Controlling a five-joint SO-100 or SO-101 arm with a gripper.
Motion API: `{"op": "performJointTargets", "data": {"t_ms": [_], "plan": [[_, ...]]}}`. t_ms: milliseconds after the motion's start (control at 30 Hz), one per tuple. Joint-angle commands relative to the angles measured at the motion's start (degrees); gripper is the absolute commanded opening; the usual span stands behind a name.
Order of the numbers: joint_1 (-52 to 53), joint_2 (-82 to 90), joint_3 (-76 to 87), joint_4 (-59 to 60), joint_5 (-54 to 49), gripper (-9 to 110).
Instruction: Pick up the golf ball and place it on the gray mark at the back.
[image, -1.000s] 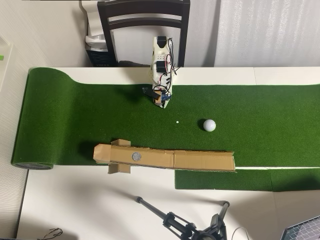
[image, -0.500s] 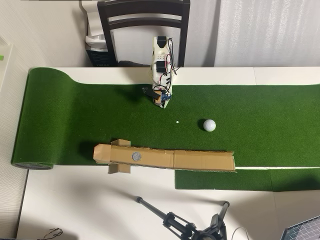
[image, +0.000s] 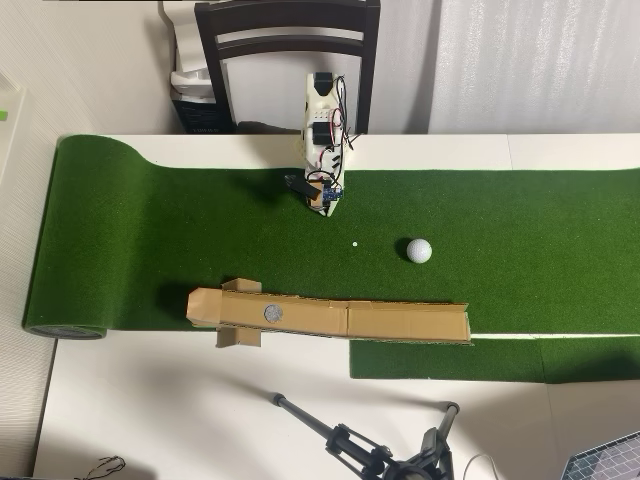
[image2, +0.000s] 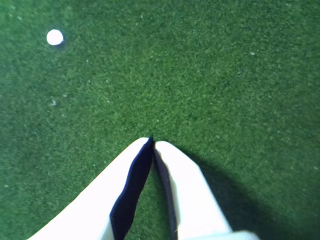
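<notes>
In the overhead view the white golf ball (image: 419, 250) rests on the green turf, right of centre. The gray mark (image: 272, 312) is a small disc on the brown cardboard strip (image: 400, 322) along the turf's lower edge. My gripper (image: 327, 208) hangs folded under the white arm at the upper middle, well up and left of the ball and apart from it. In the wrist view the gripper (image2: 152, 141) is shut, its white fingertips touching over bare turf with nothing between them. The ball and the mark are out of the wrist view.
A tiny white dot (image: 354, 243) lies on the turf between gripper and ball, and shows as the white dot (image2: 55, 37) at the wrist view's upper left. A dark chair (image: 288, 40) stands behind the arm. A tripod (image: 370, 455) lies on the table.
</notes>
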Motion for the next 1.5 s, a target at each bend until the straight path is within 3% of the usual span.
{"op": "performJointTargets", "data": {"t_ms": [0, 967, 1467], "plan": [[0.70, 5.80, 4.39, 0.18, -0.09, 0], [1.14, 5.80, 4.22, 0.00, -0.09, 0], [0.44, 5.62, -17.14, -5.71, -0.09, 28]]}}
